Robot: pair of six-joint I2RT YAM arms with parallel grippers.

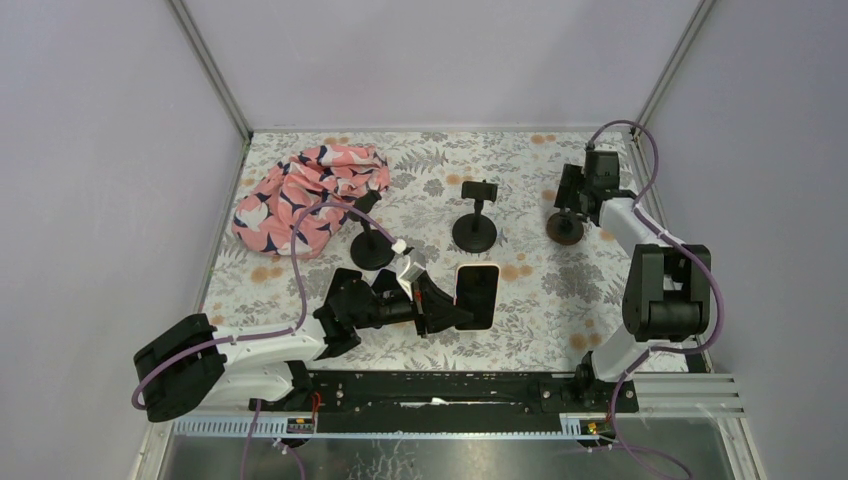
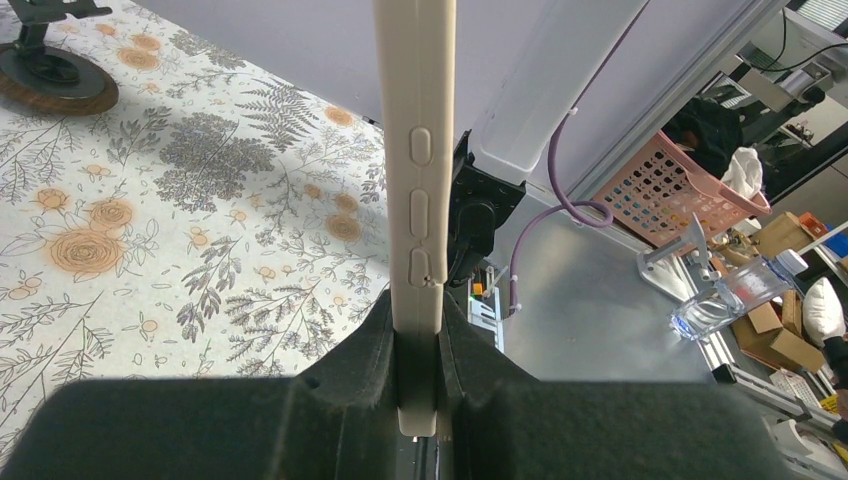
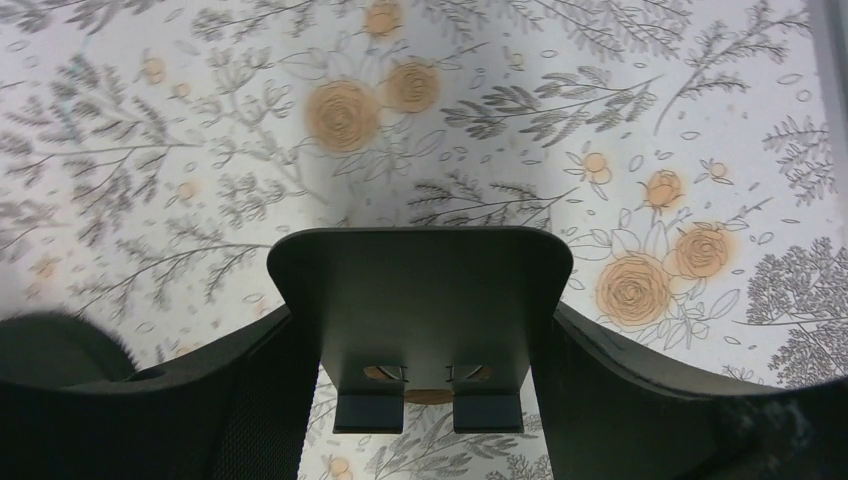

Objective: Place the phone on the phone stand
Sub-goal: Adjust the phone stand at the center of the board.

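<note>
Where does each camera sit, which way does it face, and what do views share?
Top external: above and behind, looking down at the table; both arms show.
Left wrist: looks along the left gripper, shut on the edge-on phone.
Right wrist: looks down past the right gripper, gripping the phone stand.
Shared: phone, in top and left wrist.

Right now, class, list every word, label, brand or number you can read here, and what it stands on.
No text can be read.
The phone: side buttons only, no lettering.
The phone stand: blank plate.
The cardboard boxes in the background: any print too blurred.
</note>
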